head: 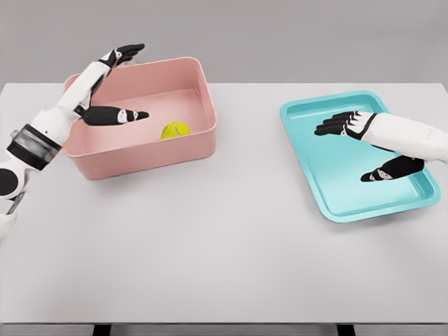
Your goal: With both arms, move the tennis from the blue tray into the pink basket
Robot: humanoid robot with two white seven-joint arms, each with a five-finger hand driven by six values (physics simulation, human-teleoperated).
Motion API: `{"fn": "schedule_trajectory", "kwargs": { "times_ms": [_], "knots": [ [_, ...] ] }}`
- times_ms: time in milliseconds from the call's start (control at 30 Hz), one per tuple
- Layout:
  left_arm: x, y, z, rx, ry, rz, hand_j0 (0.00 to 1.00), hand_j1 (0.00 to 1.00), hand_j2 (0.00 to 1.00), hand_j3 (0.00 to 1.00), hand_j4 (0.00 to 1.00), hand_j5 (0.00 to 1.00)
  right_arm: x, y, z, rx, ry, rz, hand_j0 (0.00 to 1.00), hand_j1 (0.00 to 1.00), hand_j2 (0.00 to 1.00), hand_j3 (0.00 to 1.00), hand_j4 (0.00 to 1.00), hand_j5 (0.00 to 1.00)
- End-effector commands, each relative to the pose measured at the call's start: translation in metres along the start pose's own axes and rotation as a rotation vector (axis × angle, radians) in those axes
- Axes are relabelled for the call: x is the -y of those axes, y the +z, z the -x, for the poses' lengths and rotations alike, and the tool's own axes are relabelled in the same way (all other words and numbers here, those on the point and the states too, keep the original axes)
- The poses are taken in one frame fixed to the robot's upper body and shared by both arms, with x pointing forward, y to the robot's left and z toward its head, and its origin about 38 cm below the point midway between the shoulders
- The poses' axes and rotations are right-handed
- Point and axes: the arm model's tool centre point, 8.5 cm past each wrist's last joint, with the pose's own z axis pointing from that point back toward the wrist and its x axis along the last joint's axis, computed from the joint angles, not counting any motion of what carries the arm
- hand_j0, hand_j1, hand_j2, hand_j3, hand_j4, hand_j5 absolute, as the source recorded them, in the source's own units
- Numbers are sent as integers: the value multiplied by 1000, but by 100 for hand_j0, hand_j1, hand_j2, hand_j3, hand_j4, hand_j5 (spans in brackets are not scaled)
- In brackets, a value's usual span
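Yellow tennis ball [175, 130] in pink basket [140, 157], just right of open left hand [115, 116], right hand [346, 124] open

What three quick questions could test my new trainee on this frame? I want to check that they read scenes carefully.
1. True or false: the tennis ball lies in the blue tray.
2. Which hand is over the pink basket? A) left hand B) right hand C) neither
3. Fill in: the fingers of both hands are spread and hold ____.

Key:
1. False: the ball sits inside the pink basket, near its front wall.
2. A: the left hand is over the basket, while the right hand is above the tray.
3. Nothing.
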Motion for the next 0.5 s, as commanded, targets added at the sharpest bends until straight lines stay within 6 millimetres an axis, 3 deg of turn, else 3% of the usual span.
{"fn": "schedule_trajectory", "kwargs": {
  "times_ms": [0, 67, 167, 300, 467],
  "knots": [
    [-12, 11, -26, 161, -48, 29, 100, 100, 100, 100, 100, 100, 1, 0, 0, 0, -7, 4, 100, 100, 100, 100, 100, 100],
    [-16, 32, -31, 223, -95, 71, 100, 100, 100, 100, 100, 100, 1, 0, 0, 0, -7, 4, 100, 100, 100, 100, 100, 100],
    [-26, 54, -28, 166, -145, 126, 100, 100, 100, 100, 100, 100, 1, 0, 0, 1, -6, 4, 100, 100, 100, 100, 100, 100],
    [-45, 64, -31, 135, -207, 152, 100, 100, 100, 100, 100, 100, 1, 0, 0, 1, -6, 4, 100, 100, 100, 100, 100, 100],
    [-37, 84, -27, 91, -205, 201, 100, 100, 100, 100, 100, 100, 1, 0, 0, 1, -6, 4, 100, 100, 100, 100, 100, 100]
  ]
}}
